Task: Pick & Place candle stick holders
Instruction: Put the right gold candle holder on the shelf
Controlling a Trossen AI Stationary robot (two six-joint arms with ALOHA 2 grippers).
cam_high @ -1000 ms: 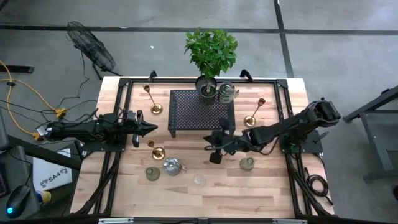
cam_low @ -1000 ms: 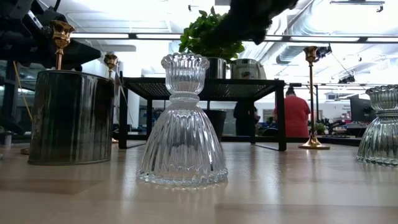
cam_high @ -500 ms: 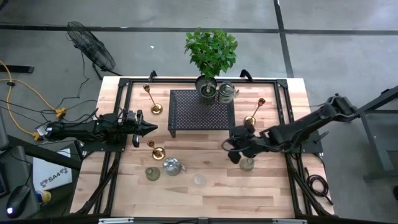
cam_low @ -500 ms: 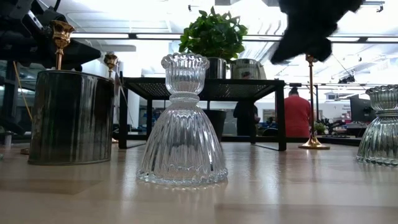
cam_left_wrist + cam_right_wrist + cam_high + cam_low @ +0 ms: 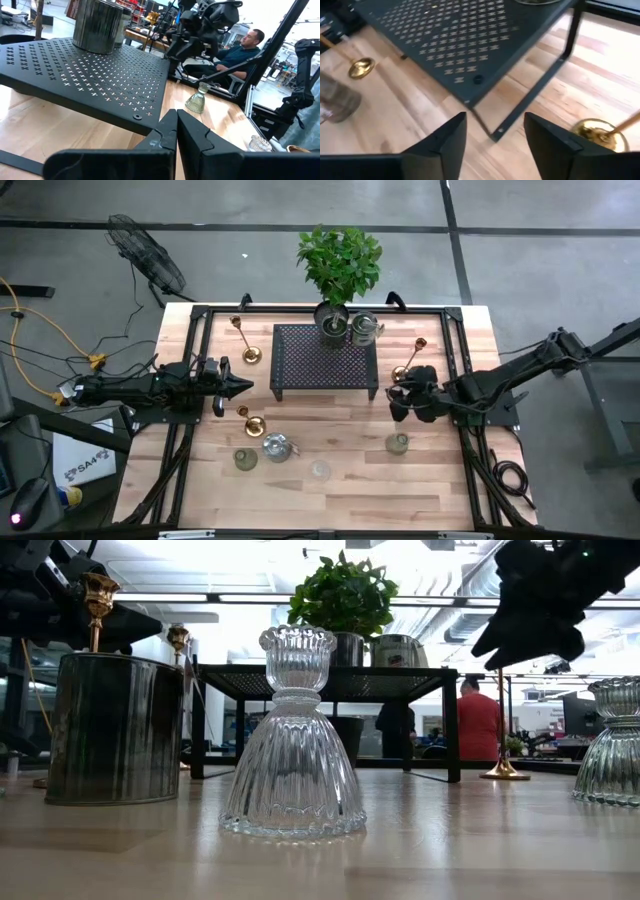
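A slim brass candle stick holder (image 5: 408,363) stood upright on its round base at the right of centre in the high view, its long axis vertical. The right tool (image 5: 402,397) hovered just below and beside it in that frame, fingers (image 5: 551,145) spread wide and empty; the right wrist view showed a brass base (image 5: 596,132) close ahead on the wood.

Below the tool in the high view sat a greenish holder (image 5: 398,443), apart from it. A clear glass holder (image 5: 293,738) stood upright, bell-shaped, in the middle of the low view. Further holders stood at lower left of the high view: a silver one (image 5: 276,447), a greenish one (image 5: 245,459) and a brass stick (image 5: 251,421). Another brass stick (image 5: 245,343) stood at upper left.

The left tool (image 5: 228,388) rested at left of centre, fingers (image 5: 200,145) pressed together, holding nothing.

The desk (image 5: 340,500) was pale wood. A black perforated stand (image 5: 325,360) stood in front of a potted plant (image 5: 340,265). In the room behind, a person in red (image 5: 477,723) showed.
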